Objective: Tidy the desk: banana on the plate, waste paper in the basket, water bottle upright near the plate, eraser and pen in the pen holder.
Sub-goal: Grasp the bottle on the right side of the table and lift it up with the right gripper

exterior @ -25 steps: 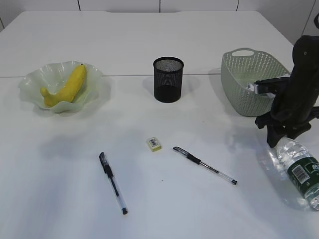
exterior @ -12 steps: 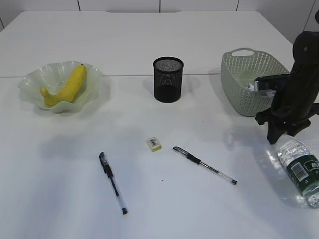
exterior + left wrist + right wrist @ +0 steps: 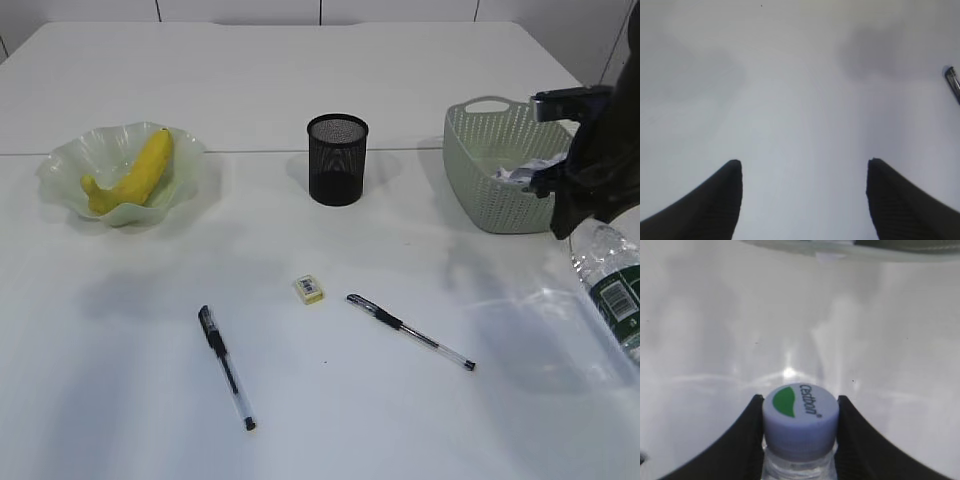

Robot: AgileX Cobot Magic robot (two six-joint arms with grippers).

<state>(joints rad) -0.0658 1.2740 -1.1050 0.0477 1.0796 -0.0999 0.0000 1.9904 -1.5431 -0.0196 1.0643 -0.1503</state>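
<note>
Right gripper (image 3: 799, 440) is clamped on the water bottle (image 3: 612, 285) cap, bottle half cut off at the edge. Left gripper (image 3: 802, 192) gapes wide over bare table (image 3: 800, 90).

Matte black right arm (image 3: 600, 160) with a silvery-grey block up top — black, tapering, finely ribbed jaws.

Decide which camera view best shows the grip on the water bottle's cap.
The right wrist view: the right gripper clamps the water bottle by its cap. The exterior view shows only the bottle's body under the arm; the left wrist view shows none.
</note>
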